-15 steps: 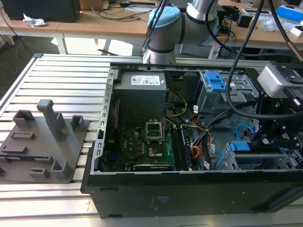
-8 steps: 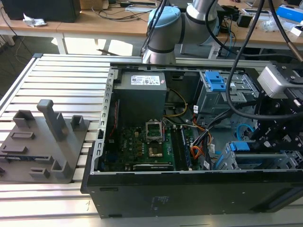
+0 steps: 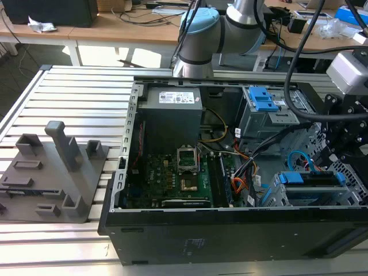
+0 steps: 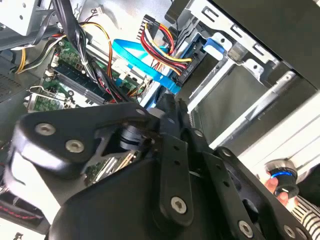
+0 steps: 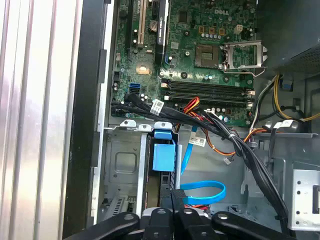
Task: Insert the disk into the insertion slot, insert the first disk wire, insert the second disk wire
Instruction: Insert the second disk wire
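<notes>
The disk [image 3: 310,192], with its blue handle [image 5: 164,156], lies inside the silver perforated insertion slot [image 3: 276,192] at the case's front corner on the exterior view's right. The first disk wire [image 4: 160,47], a red, yellow and black bundle, runs down to the disk's rear end. The second disk wire [image 5: 202,192], a thin light-blue cable [image 4: 137,57], curls in a loop beside the cage [image 5: 125,165]. My gripper [image 5: 174,200] hovers over the cage's rear, fingers pressed together on the black plug at that cable's end. In the second wrist view the gripper [image 4: 167,105] points at the disk's connector side.
The motherboard [image 5: 200,55] and black cable bundles [image 5: 240,145] lie beside the cage. A taller bay with blue latches [image 3: 264,106] and the power supply [image 3: 172,109] stand behind. A grey fixture [image 3: 52,172] sits at the exterior view's left. A hand with a striped sleeve [image 4: 282,187] is nearby.
</notes>
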`<action>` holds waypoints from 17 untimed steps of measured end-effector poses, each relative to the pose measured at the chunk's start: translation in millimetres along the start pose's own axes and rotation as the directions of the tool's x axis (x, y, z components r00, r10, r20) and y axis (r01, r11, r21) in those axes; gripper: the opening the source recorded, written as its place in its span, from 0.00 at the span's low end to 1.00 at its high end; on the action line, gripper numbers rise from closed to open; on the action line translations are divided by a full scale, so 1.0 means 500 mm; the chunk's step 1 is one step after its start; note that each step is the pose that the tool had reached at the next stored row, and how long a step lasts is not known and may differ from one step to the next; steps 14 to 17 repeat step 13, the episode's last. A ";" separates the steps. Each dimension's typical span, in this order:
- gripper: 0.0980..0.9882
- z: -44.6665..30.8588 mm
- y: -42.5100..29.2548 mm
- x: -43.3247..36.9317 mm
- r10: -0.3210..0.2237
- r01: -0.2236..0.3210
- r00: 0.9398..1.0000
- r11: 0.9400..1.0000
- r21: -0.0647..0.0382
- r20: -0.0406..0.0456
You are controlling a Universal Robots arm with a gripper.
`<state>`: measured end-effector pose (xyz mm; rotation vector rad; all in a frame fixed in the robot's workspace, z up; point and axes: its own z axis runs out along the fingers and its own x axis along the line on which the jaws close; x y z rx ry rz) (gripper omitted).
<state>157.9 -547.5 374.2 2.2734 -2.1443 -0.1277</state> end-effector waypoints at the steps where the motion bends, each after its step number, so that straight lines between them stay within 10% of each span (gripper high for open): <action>1: 0.06 -0.009 0.001 -0.001 0.000 0.000 1.000 1.000 0.000 -0.002; 6: 0.01 -0.042 0.003 -0.003 0.000 0.000 1.000 1.000 0.000 -0.007; 17: 0.01 -0.042 0.003 -0.003 0.000 0.000 1.000 1.000 0.000 -0.007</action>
